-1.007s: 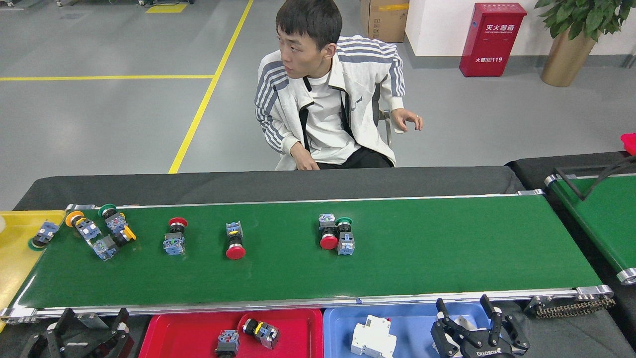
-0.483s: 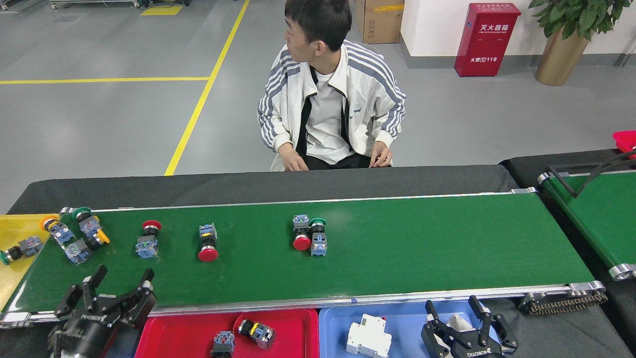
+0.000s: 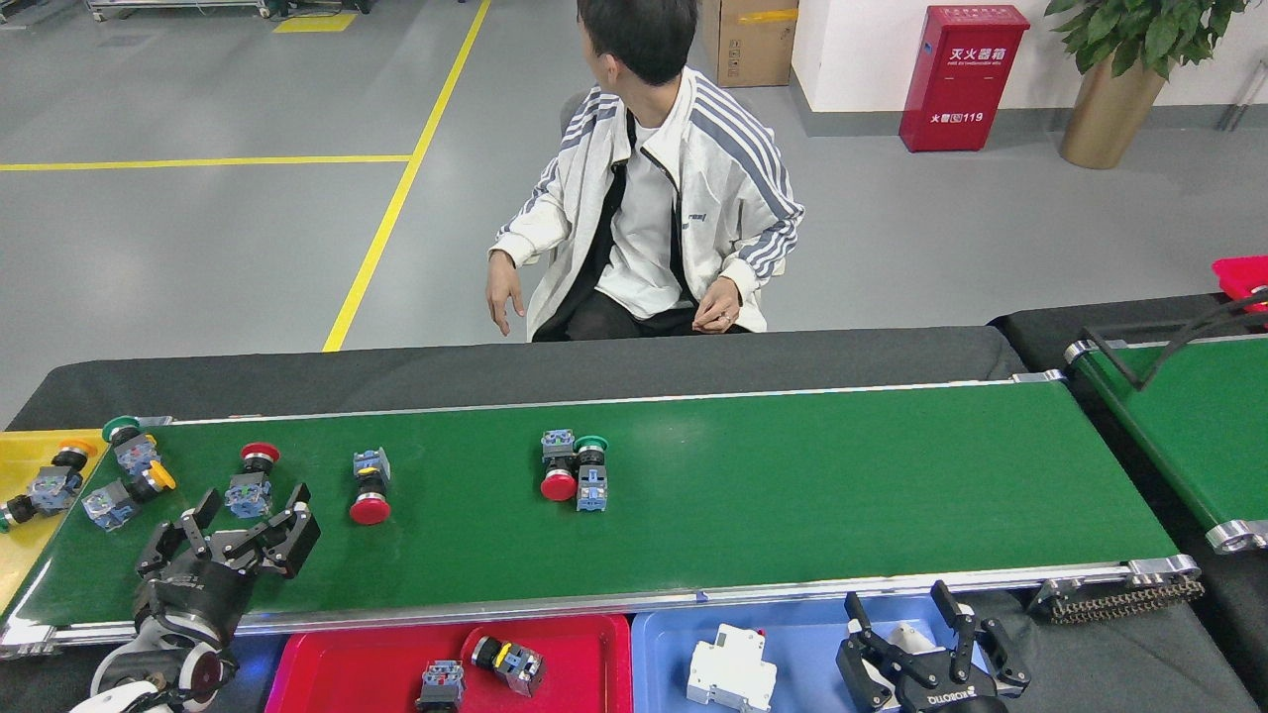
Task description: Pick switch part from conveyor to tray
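Conveyor [image 3: 842, 485] right half lay bare, free passage; left end crowded by switch parts [image 3: 248, 480] (paired cluster [image 3: 575, 470] mid-belt).

Bright, even indoor light falls from overhead, leaving only small soft shadows under the parts on the green belt [image 3: 792, 475]. A faint pale sheen shows on the belt's far middle. The picture is sharp; straight edges bow slightly toward the corners.
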Available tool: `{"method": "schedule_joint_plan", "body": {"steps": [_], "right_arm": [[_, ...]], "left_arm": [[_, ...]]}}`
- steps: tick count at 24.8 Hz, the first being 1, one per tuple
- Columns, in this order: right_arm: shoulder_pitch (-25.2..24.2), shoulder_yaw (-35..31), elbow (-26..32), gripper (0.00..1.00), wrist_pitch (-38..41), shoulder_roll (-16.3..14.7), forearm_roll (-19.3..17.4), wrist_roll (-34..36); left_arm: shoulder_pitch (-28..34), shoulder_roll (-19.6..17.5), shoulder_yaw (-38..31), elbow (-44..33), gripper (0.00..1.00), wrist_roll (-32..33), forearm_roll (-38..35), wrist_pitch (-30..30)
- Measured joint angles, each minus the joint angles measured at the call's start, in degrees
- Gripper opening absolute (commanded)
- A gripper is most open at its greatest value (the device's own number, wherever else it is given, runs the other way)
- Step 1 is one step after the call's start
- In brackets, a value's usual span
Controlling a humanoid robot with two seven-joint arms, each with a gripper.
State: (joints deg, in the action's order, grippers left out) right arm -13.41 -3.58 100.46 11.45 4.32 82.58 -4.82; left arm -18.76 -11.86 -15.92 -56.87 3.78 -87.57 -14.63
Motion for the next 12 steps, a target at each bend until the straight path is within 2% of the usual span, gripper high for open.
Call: {"method": "schedule_joint_plan", "body": {"steps": [2, 3, 6, 7, 9, 12], "right_arm": [[0.4, 0.0, 0.0, 0.92, 0.0, 0.0, 0.0, 0.0], [0.5, 0.0, 0.0, 0.92, 0.0, 0.0, 0.0, 0.0], [0.6, 0.0, 0.0, 0.93, 0.1, 0.0, 0.0, 0.0], [0.6, 0.0, 0.0, 0.93, 0.1, 0.0, 0.0, 0.0], [0.6, 0.0, 0.0, 0.93, 0.2, 0.0, 0.0, 0.0], [0.6, 0.0, 0.0, 0.93, 0.2, 0.0, 0.0, 0.0]], "left_arm": [[-3.2, -1.7, 2.7, 5.4, 0.95, -1.2, 0.0, 3.3], [-4.7, -2.3, 3.6, 8.3, 0.88, -2.2, 0.0, 4.8], [-8.2, -3.1, 4.5, 16.0, 0.55, -6.4, 0.0, 7.2], [-8.9, -3.2, 4.6, 17.8, 0.35, -7.8, 0.0, 7.2], [-9.0, -3.4, 4.7, 19.1, 0.16, -9.8, 0.2, 7.4], [-8.8, -3.6, 4.6, 19.5, 0.08, -11.9, 0.7, 5.4]]}}
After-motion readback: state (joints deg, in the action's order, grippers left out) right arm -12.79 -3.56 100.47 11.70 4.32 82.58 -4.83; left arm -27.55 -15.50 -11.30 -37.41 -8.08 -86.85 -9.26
